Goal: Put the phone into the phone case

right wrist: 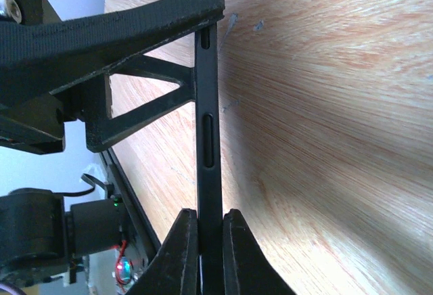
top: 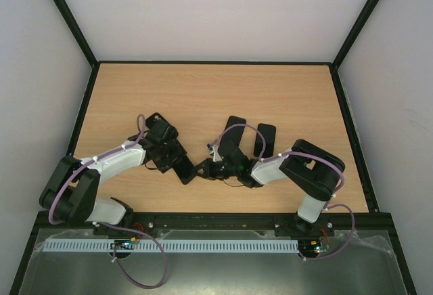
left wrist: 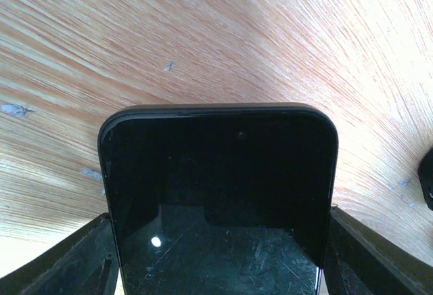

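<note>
Both arms have met just below the middle of the top view, and the phone (top: 183, 170) sits between them, a dark slab slanting from upper left to lower right over the table (top: 203, 85). I can't tell whether it rests on the wood or hangs just clear of it.

The left gripper (top: 169, 149) is clamped across the phone's width. In its wrist view the left fingers (left wrist: 67, 261) show at the bottom corners, one against each long edge, with the dark screen filling the space between. That grip looks meant to keep the slab from sliding or twisting.

A thin rim (left wrist: 216, 107) runs round the top of the screen. I take it for the case, so the phone seems at least partly seated already.

The right gripper (top: 201, 170) has the lower end pinched. Its wrist view shows the slab edge-on down the middle, button slots in its side, and the right fingers (right wrist: 184, 247) closed on front and back at the bottom. Squeezing face to back like that is, I'd guess, how you press a phone home into its shell.

Two dark pieces (top: 234, 124) lie right of centre, beyond the right arm. I can't say what they are.
</note>
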You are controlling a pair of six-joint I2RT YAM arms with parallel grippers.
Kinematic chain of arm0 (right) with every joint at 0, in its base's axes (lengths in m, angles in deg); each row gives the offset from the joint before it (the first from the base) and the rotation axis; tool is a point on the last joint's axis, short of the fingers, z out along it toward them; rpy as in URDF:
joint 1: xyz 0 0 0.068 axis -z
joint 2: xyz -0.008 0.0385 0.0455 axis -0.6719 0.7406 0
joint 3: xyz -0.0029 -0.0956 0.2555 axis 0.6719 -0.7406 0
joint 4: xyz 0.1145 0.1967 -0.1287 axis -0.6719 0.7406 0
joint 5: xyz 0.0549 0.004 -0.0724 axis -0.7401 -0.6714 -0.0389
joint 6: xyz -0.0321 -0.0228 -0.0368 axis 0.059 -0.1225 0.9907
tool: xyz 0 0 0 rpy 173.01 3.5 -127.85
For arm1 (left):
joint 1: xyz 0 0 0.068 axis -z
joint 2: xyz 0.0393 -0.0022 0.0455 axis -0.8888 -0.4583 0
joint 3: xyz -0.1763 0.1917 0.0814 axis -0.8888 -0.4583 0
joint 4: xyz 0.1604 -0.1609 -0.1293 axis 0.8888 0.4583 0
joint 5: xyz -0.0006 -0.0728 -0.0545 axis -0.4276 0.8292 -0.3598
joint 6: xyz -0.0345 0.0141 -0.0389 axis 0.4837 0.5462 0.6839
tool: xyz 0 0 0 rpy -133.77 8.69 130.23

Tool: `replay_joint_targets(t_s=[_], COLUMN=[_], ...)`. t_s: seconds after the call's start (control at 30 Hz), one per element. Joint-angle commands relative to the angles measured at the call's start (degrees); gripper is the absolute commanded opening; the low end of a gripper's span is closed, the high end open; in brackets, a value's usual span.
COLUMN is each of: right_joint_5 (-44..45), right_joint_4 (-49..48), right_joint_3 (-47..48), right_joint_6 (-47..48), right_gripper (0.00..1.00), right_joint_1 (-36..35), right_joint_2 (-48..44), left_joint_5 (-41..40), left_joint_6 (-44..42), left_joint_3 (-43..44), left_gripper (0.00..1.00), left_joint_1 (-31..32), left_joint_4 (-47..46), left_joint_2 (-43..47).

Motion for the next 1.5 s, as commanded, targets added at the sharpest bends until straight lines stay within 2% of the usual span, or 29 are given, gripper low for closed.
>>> replay_joint_targets(t_s=[0.0,0.37,0.63,0.77,0.87,1.1,1.47], right_joint_5=[0.2,5.3,13.0,17.9,19.9,21.7,23.9], right_joint_4=[-5.2,-1.2,7.2,12.9,16.1,18.8,20.4], right_joint_3=[-1.0,-3.3,-4.9,-5.1,-4.5,-3.6,-3.6], right_joint_6=[-0.9,1.3,3.7,5.6,6.4,7.0,6.6], right_gripper=[0.02,0.02,0.02,0.02,0.02,0.02,0.02], right_joint_1=[-0.5,-0.1,0.3,0.3,0.2,0.3,0.3], right_joint_2=[-0.1,-5.0,-14.5,-20.5,-23.6,-27.3,-29.1], left_joint_5=[-2.2,-9.8,-20.3,-23.8,-25.6,-25.8,-23.6], left_joint_6=[-1.4,-7.8,-7.8,-8.1,-9.6,-11.6,-12.0], left_joint_3=[1.0,2.5,6.8,8.1,9.9,14.6,14.6], left_gripper=[0.72,0.92,0.77,0.62,0.54,0.52,0.46], left_joint_1=[0.4,0.1,-6.4,-11.1,-12.6,-13.1,-13.7], left_joint_4=[0.4,-0.3,5.4,4.4,3.2,2.8,-0.2], left_joint_2=[1.2,7.1,5.3,2.1,-1.1,-10.0,-16.7])
